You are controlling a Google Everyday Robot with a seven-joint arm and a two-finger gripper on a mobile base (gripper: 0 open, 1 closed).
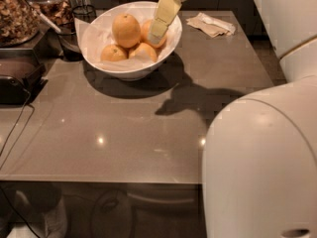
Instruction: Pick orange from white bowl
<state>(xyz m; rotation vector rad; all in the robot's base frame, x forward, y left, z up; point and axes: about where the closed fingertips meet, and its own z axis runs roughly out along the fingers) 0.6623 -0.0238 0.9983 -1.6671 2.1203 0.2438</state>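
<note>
The white bowl (128, 71) stands at the back of the grey table (129, 133), lined with white paper. The orange (126, 29), the largest, sits high in the bowl at the back left. A slightly smaller orange (146, 29) lies to its right, partly hidden. Two smaller, paler oranges (113, 53) (143, 51) lie in front. My gripper (158, 32), pale yellow, reaches down from the top over the bowl's right side. It is in front of the slightly smaller orange and just right of the largest one.
A crumpled paper napkin (214, 24) lies at the back right of the table. A black cup (73, 36) and jars of dried food (17, 14) stand to the left of the bowl. A dark appliance (15, 81) with a cable sits at the left edge. My white body (262, 157) fills the right foreground.
</note>
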